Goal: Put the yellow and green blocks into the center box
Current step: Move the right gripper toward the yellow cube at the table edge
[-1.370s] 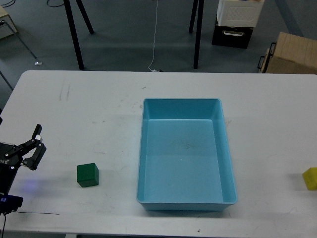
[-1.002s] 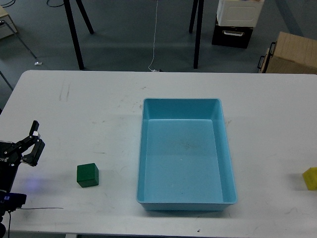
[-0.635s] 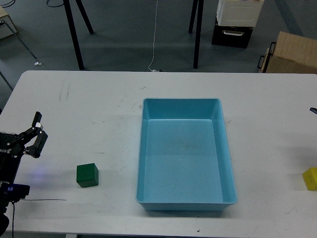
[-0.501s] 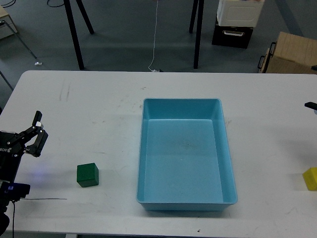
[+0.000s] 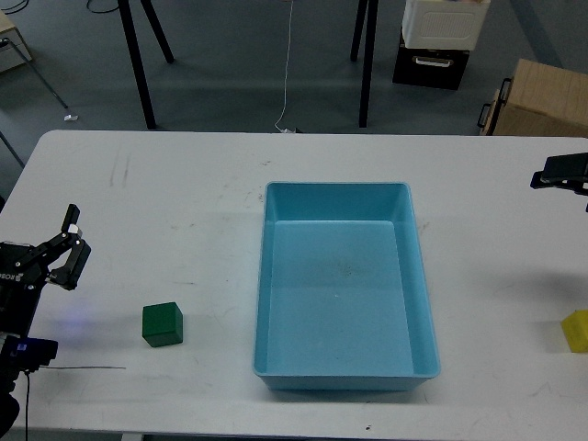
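Evidently nothing is loaded yet: one empty center box point(image 5: 345, 285) sits mid-table, one green block point(image 5: 162, 324) near-left of it, one yellow block point(image 5: 577, 331) at the near-right edge. Left gripper point(image 5: 66, 251) hangs spread, left of the green block; right gripper point(image 5: 557, 172) enters far-right, spread unclear.

Blue tray point(image 5: 343, 374) centered — green block point(image 5: 162, 324) left, yellow block point(image 5: 577, 331) right.

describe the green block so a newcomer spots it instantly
Start at the blue tray in the middle of the white table. Look left of its near corner: the green block sits alone there, a small dark cube, unlike the yellow block at the far right edge.
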Motion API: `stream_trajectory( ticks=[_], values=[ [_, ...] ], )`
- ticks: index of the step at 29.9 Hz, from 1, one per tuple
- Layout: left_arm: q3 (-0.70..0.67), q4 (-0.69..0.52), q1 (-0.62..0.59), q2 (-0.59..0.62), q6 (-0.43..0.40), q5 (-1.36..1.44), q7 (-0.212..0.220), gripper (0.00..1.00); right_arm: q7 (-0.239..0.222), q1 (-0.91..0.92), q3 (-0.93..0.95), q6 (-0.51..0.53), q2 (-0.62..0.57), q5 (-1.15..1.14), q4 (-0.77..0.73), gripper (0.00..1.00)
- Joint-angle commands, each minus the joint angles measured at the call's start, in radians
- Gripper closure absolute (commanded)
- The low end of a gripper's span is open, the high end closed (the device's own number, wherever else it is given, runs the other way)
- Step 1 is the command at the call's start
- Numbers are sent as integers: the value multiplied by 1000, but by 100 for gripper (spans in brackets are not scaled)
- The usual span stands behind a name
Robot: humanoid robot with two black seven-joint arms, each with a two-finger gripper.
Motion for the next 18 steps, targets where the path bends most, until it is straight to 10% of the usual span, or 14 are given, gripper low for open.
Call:
stream_trajectory(
  ticks=[1,18],
  values=[
    [1,0,4,-2,0,0,0,0,3,-39,-68,0,-30,-134,5,0],
    [26,1,1,-7,0,1,1,0,4,-195,-214,0,64,-323,-31,0]
  ],
)
